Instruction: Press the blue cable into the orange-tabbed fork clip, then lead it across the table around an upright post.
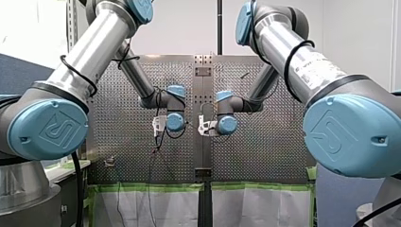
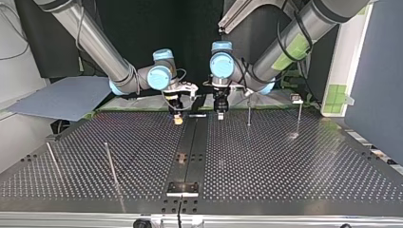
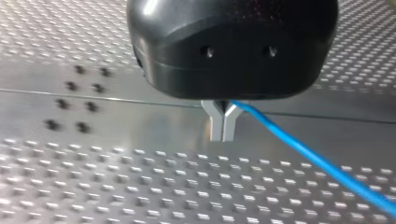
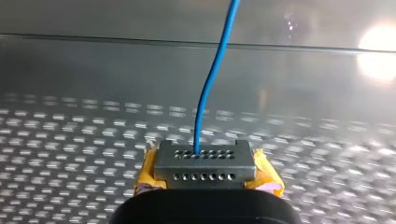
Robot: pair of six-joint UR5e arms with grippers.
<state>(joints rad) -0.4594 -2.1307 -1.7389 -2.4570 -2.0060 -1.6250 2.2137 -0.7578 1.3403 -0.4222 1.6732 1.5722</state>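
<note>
Thin blue cable point(image 3: 303, 151) is gripped by my left jaws, the grey block at its end by my right jaws; clipping, then rounding the slim steel post point(image 2: 248, 111) at their three o'clock, seems undone.

Brightly lit throughout. Strong round glare on table point(image 4: 376, 65) ahead of and beside my right gripper point(image 4: 205, 163); soft sheen beneath my left gripper point(image 3: 223, 125).
</note>
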